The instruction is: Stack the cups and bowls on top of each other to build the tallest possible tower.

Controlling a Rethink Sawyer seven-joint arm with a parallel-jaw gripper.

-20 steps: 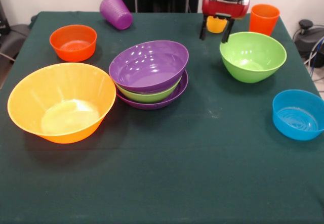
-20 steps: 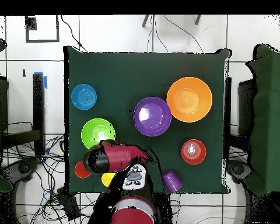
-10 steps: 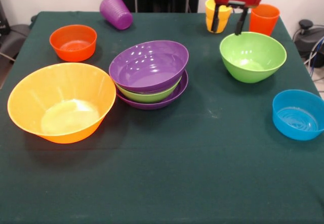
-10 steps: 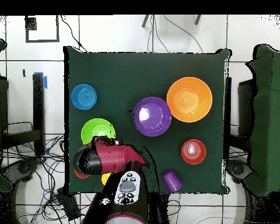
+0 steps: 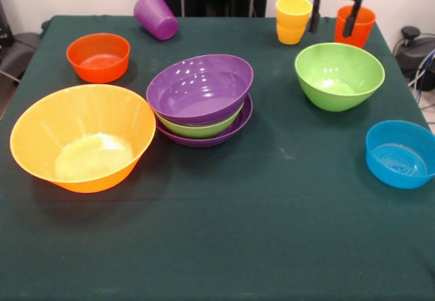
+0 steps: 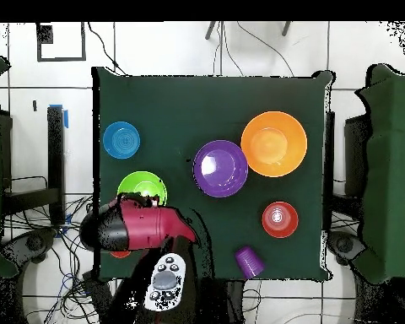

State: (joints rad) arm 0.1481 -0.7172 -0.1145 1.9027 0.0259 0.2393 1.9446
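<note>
My gripper [image 5: 333, 22] hangs open and empty at the back right. One finger is between the yellow cups [image 5: 293, 20] and the orange-red cup [image 5: 358, 22], the other in front of the orange-red cup. The yellow cups stand upright, one nested in the other. The ribbed purple cup [image 5: 155, 15] lies on its side at the back left. The tower [image 5: 200, 97] in the middle is a purple bowl on a green bowl on a purple bowl. From overhead the arm [image 6: 138, 228] hides the cups beside the green bowl [image 6: 138, 186].
Loose bowls stand around the tower: a very large yellow-orange one [image 5: 83, 136] front left, a small red-orange one [image 5: 98, 56] behind it, a green one [image 5: 339, 75] below my gripper, and a small blue one [image 5: 401, 153] at the right edge.
My gripper was lower, in front of the yellow cups. It has risen and moved right to the orange-red cup; the yellow cups stay standing.
</note>
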